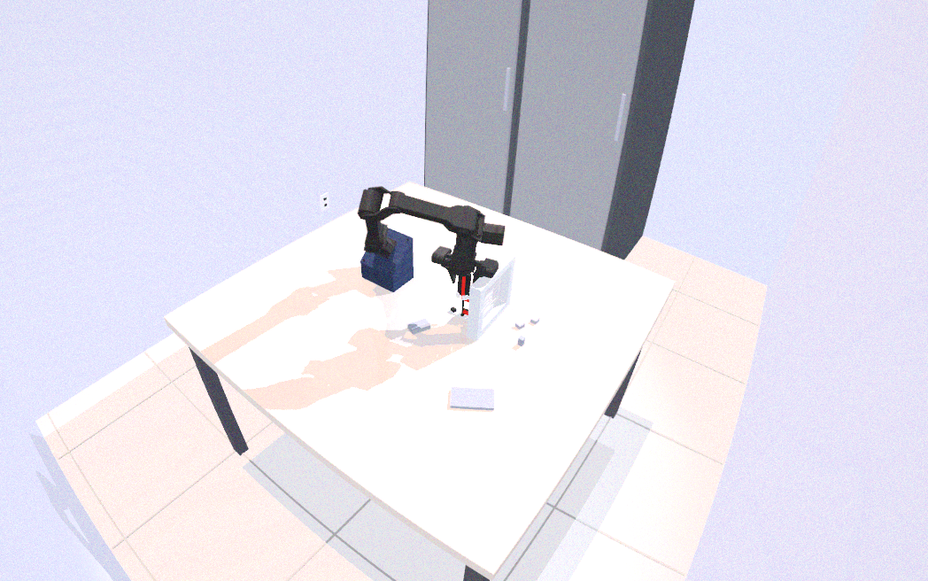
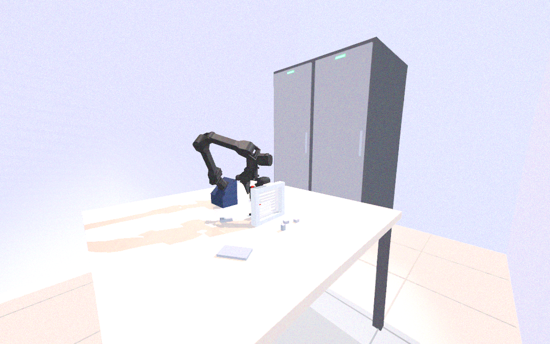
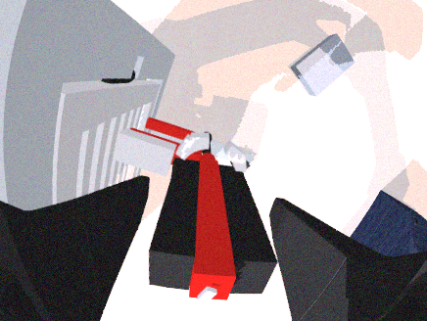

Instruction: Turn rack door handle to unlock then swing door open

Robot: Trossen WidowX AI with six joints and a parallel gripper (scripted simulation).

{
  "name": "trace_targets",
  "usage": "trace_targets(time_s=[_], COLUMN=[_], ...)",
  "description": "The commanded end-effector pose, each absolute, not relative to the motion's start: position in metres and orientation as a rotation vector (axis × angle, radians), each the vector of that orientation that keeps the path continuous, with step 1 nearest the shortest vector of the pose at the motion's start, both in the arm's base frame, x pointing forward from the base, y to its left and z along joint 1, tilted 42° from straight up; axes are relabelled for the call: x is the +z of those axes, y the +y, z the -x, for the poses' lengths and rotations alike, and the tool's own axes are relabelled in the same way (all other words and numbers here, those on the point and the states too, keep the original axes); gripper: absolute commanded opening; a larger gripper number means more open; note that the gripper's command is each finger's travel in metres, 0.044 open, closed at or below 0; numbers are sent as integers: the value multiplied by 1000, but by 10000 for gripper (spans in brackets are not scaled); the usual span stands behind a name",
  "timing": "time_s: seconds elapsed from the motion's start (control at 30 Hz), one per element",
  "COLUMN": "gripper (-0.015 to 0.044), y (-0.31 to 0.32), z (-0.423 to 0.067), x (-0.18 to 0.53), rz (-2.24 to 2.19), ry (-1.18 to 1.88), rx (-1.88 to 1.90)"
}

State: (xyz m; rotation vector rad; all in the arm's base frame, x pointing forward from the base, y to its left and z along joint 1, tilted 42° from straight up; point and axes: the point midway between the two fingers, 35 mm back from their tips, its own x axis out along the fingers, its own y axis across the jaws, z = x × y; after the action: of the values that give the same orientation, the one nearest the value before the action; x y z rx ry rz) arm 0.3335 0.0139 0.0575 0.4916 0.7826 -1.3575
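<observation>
The pale rack frame (image 1: 474, 318) (image 2: 255, 208) (image 3: 20, 98) stands upright on the table. Its slatted door (image 3: 73, 117) (image 2: 267, 202) looks closed or nearly so; the exact angle is unclear. The upright handle (image 1: 463, 284) (image 3: 213, 220), black with a red stripe, stands out from the door on a red and white mount (image 3: 147, 147). How far it is turned is hard to tell. My gripper (image 3: 213, 197) (image 1: 464, 278) is open, pointing down, with one finger on each side of the handle and a gap on both sides. The frame partly hides the handle in the exterior view.
A grey block (image 1: 418, 327) (image 2: 225, 219) (image 3: 323, 66) lies on the arm's side of the frame. Three small cubes (image 1: 520, 325) (image 2: 283, 227) lie beyond the frame. A flat slab (image 1: 471, 398) (image 2: 234, 252) lies farther forward. The blue base (image 1: 390, 263) (image 2: 225, 194) (image 3: 392, 225) carries the arm.
</observation>
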Motion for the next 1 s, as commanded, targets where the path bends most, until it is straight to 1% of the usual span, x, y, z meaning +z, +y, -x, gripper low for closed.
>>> trace_targets(time_s=[0.0, 0.5, 0.97], gripper=[284, 284, 284], y=[14, 14, 14], z=[-335, -335, -335], x=[56, 56, 56], rz=[-324, 265, 809], ry=[920, 1308, 1562], rx=[-1250, -829, -346])
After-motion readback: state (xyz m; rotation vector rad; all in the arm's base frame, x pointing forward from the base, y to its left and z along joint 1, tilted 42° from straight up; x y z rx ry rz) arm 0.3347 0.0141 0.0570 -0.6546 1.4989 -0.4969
